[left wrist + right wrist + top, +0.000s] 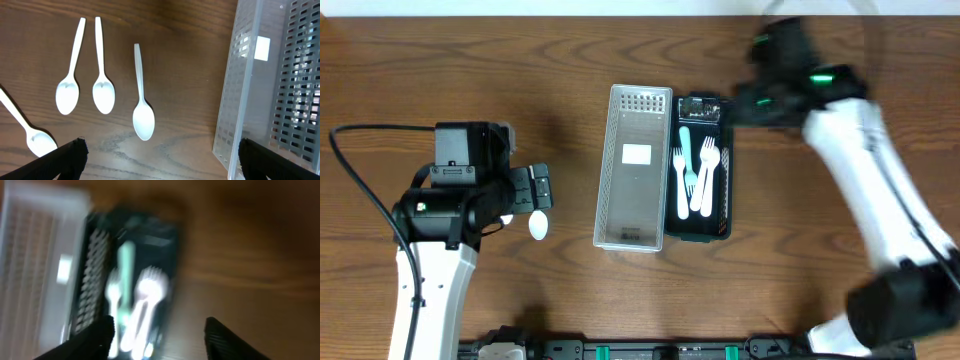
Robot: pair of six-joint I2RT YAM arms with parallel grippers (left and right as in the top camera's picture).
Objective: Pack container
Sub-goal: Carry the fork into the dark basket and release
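Looks straight down on a brown wooden table (440, 70). Centres on a clear perforated bin (637, 190), long and narrow, with a white label (637, 154) on its floor. Sets a black tray (728, 190) tight against the bin's right side, with one teal fork (685, 140) and two white forks (708, 160) lying lengthwise inside. Shows the left arm (430, 270), white and black, coming up from the bottom left edge, with the left gripper (538, 188) facing the bin but well apart from it. Puts a white spoon (538, 226) just below that gripper. Blurs the right arm (865, 170), stretched from the bottom right corner up to the right gripper (752, 100) beside the tray's far end.
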